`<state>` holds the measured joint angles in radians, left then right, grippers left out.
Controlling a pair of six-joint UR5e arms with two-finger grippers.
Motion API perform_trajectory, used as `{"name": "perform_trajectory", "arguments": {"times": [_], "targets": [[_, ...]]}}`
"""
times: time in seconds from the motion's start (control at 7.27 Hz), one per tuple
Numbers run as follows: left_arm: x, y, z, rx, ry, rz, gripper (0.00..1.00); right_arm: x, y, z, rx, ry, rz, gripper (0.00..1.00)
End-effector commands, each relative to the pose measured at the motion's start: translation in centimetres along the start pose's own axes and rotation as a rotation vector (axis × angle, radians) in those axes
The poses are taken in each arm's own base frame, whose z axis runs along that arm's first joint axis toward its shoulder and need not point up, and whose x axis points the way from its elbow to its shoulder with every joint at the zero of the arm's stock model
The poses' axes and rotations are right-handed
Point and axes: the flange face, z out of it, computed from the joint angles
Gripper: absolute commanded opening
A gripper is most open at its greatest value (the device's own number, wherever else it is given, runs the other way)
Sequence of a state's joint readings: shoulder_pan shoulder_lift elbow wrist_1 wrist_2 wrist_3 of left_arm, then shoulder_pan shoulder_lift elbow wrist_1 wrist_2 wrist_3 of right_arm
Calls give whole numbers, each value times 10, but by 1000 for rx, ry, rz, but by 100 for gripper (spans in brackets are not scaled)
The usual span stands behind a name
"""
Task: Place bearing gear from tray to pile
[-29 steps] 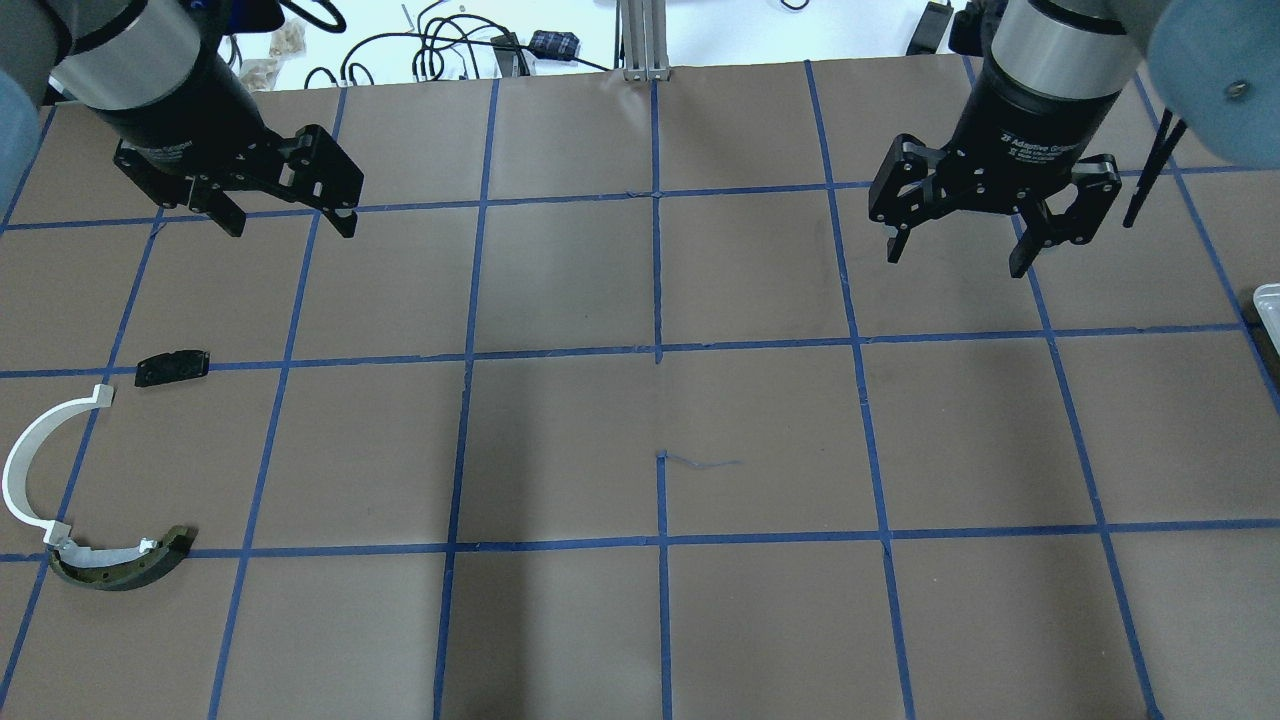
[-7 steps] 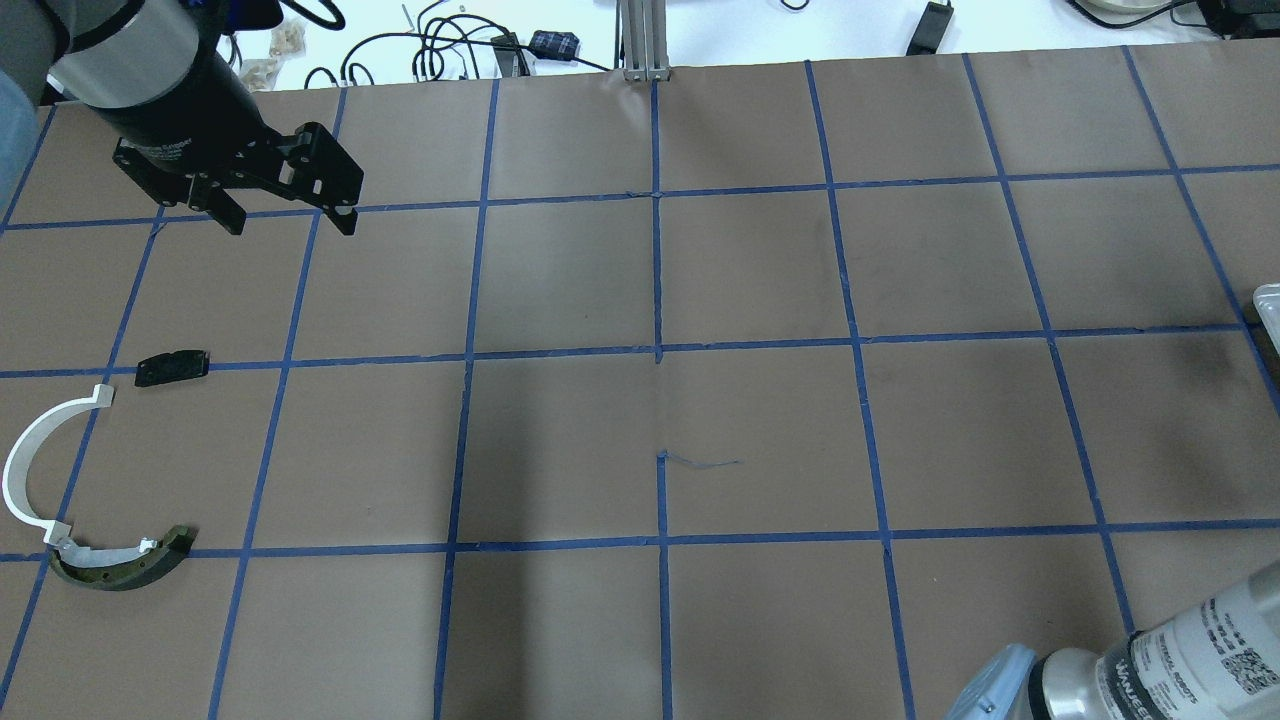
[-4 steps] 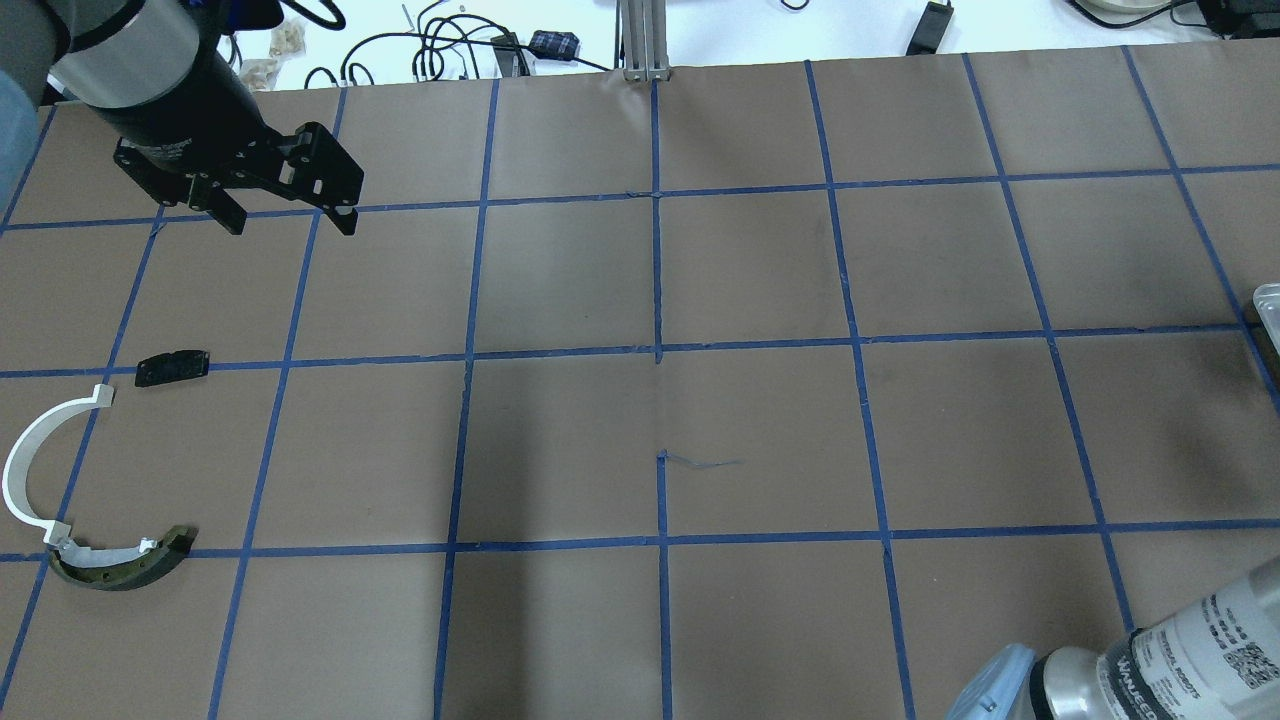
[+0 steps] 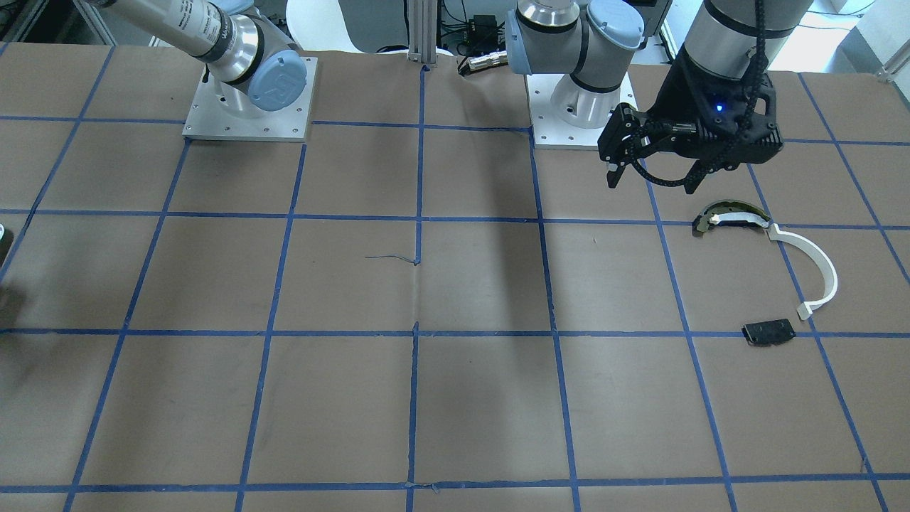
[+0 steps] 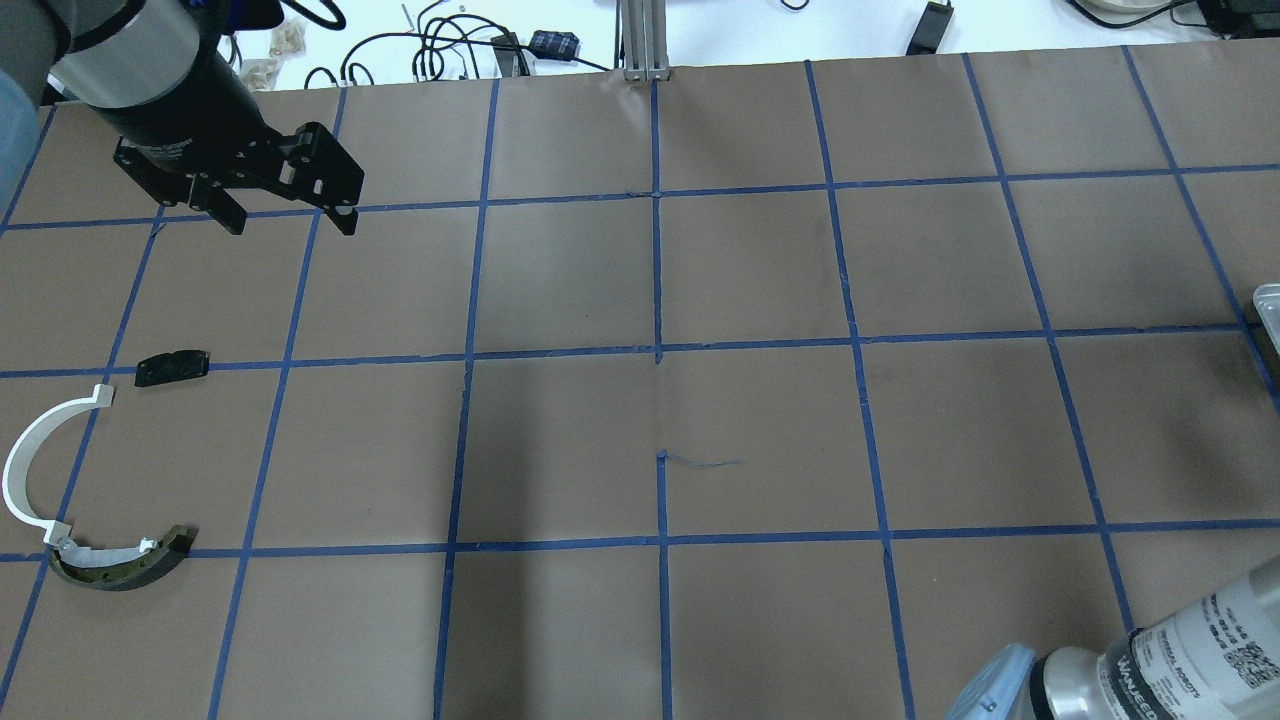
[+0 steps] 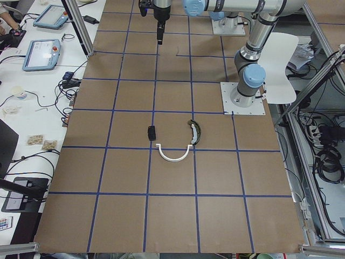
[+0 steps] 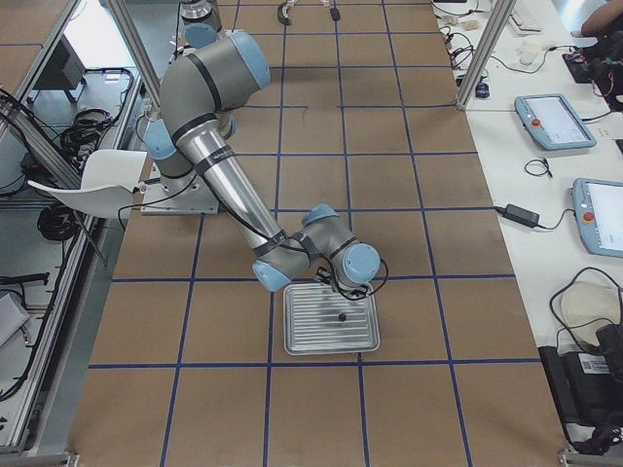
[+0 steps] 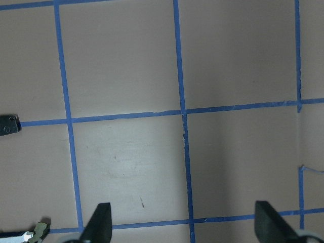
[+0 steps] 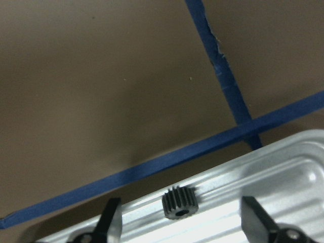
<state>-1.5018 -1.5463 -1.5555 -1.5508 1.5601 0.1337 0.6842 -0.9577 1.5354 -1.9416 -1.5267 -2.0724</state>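
Note:
The bearing gear (image 9: 179, 203) is a small black toothed wheel lying in the ribbed metal tray (image 9: 283, 172). My right gripper (image 9: 180, 200) is open over the tray, one finger on each side of the gear and neither touching it. The gear (image 7: 342, 316) and tray (image 7: 326, 336) also show in the exterior right view. The pile lies at the table's left: a white arc (image 5: 35, 460), an olive-and-white curved piece (image 5: 120, 565) and a black plate (image 5: 172, 367). My left gripper (image 5: 290, 222) is open and empty, above the table beyond the pile.
Only the tray's corner (image 5: 1268, 300) shows at the overhead view's right edge. My right arm's wrist (image 5: 1150, 665) fills the near right corner. Cables and boxes lie beyond the table's far edge. Blue tape lines grid the brown table.
Four seconds ago my right gripper hung over the far right of the table; it has since swung out to the tray. In the last second it has begun to close on the gear. The left arm stayed put.

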Motion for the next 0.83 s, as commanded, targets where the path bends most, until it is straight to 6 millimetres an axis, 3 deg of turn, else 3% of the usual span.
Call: {"name": "perform_trajectory", "arguments": {"times": [0.0,0.14,0.28,0.41,0.69], "targets": [[0,0,0,2,0,1,100,-2,-1,3,3,-9,-1,66],[-1,0,0,0,0,-2,100,-2,-1,4,4,-12,0,55],[-1,0,0,0,0,-2,100,-2,-1,4,4,-12,2,36],[-1,0,0,0,0,-2,100,-3,1,2,-15,-19,2,5],[-1,0,0,0,0,0,100,-5,3,-1,-42,-35,11,0]]}}
